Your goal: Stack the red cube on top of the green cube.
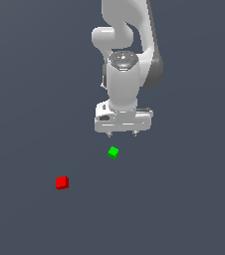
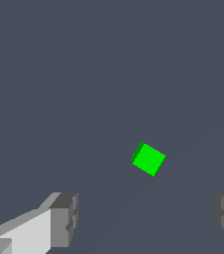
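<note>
The red cube (image 1: 61, 183) lies on the dark grey floor toward the exterior view's left, well apart from everything else. The green cube (image 1: 113, 152) rests on the floor near the middle, turned at an angle; the wrist view shows the green cube (image 2: 148, 158) too, but not the red one. My white gripper (image 1: 123, 133) hangs above the floor just behind the green cube, pointing down. It is open, its two fingers (image 2: 64, 219) spread wide with nothing between them.
The floor (image 1: 184, 209) is a plain dark grey surface with no other objects on it. The white arm (image 1: 127, 45) rises behind the gripper.
</note>
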